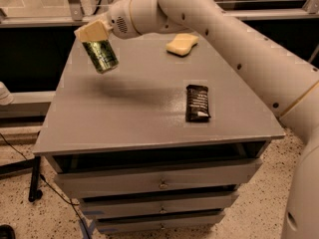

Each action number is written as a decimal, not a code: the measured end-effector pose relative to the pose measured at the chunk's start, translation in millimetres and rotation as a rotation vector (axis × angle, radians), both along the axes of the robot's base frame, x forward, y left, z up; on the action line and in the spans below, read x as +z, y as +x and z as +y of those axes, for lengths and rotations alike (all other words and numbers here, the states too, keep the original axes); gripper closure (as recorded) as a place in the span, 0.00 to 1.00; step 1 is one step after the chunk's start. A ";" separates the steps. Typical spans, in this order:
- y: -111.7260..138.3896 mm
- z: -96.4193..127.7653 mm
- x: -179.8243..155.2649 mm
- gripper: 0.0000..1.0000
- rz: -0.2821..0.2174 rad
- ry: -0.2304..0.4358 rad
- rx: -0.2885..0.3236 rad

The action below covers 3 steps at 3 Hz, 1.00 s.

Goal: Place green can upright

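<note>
1. hanging over the left rear part of the tabletop (134,123), the claw (94,34) is clenched on the green can (101,57) at its upper end; the can is in the air, clear of the surface, leaning a little off vertical.
2. the step in hand looks like the carry just ahead of the set-down.
3. next, i'd guess, the can wants straightening, then lowering until its base sits flat, then letting go.
4. count: one green can, one yellow sponge (182,44), one black wrapper (197,102), three drawers (159,176) below.
</note>
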<state>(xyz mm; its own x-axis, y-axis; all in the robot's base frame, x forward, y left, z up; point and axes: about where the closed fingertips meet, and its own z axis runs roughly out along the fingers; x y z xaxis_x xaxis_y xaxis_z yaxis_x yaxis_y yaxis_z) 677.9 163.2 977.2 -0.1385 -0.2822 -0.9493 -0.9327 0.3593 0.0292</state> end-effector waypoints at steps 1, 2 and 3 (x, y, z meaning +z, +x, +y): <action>-2.6 -0.9 10.8 1.00 -0.106 0.104 0.018; -7.7 0.1 12.7 1.00 -0.205 0.186 0.033; -15.0 2.2 8.1 1.00 -0.275 0.231 0.054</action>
